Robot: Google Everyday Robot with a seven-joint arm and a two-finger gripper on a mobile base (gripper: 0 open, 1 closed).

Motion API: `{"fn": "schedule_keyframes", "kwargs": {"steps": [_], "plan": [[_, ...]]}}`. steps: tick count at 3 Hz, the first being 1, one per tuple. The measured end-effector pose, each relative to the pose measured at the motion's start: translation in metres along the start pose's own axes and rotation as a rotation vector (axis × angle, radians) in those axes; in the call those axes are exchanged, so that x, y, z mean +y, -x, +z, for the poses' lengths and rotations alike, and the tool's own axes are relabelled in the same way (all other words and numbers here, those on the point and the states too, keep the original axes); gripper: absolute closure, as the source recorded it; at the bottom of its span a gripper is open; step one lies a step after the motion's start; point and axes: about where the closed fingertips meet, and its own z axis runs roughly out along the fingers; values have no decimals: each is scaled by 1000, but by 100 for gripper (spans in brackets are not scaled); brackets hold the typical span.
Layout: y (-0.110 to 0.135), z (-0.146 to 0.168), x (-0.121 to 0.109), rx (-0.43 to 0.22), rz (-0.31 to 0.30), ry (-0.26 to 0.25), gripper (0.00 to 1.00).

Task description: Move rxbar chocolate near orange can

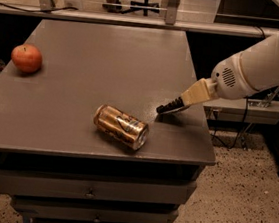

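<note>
The orange can (121, 126) lies on its side near the front edge of the grey table (105, 59), its silver rim facing front right. My gripper (166, 107) comes in from the right on the white arm (257, 69) and hangs just above the table, a short way right of the can. It is shut on a dark, flat thing that sticks out of its tip toward the can, the rxbar chocolate (161, 109). I see the bar edge-on, so its lettering is hidden. The bar and the can are apart.
A red-orange apple (27, 58) sits at the table's left side. The table has drawers below its front edge (90, 193). A rail and chair legs stand behind it. A shelf with cables (245, 108) is on the right, under the arm.
</note>
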Motion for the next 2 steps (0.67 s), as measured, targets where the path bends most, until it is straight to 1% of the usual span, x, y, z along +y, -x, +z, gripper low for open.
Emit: {"fn": "schedule_keyframes", "kwargs": {"steps": [1, 2], "plan": [[-6, 6, 6, 34, 21, 25, 82], [-9, 12, 16, 68, 30, 50, 51]]}}
